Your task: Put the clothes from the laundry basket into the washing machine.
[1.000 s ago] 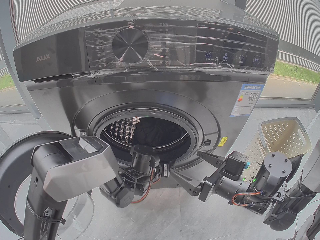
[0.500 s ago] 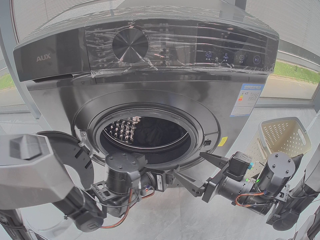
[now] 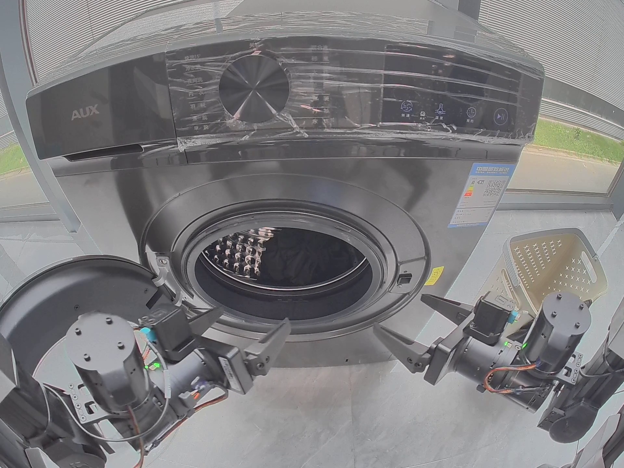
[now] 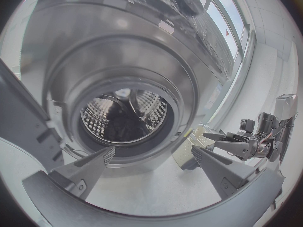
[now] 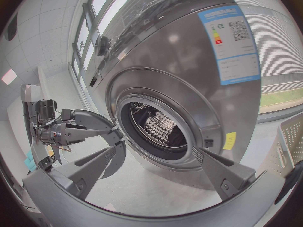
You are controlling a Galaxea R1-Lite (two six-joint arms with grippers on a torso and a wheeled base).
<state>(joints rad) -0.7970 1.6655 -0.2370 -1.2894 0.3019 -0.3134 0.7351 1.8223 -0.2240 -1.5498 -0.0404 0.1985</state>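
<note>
The washing machine (image 3: 325,177) stands straight ahead, its round door (image 3: 58,294) swung open to the left. Dark clothes (image 3: 305,258) lie inside the drum (image 4: 123,117), and the right wrist view shows them as a dark heap (image 5: 175,137). The beige laundry basket (image 3: 552,261) stands upright on the floor to the right of the machine, and a dark garment hangs over its rim. My left gripper (image 3: 255,316) hangs open and empty below the opening, towards the door side. My right gripper (image 3: 399,311) is open and empty at the opening's lower right, in front of the basket.
Pale tiled floor (image 3: 338,417) lies in front of the machine. Windows and a slatted wall stand behind it. The open door takes up the space at the lower left, close to my left arm. The basket's rim (image 5: 290,139) is close beside my right arm.
My left arm has drawn back from the drum mouth and swung down to the left, uncovering the door. My right gripper has drifted slightly right and back, still open.
</note>
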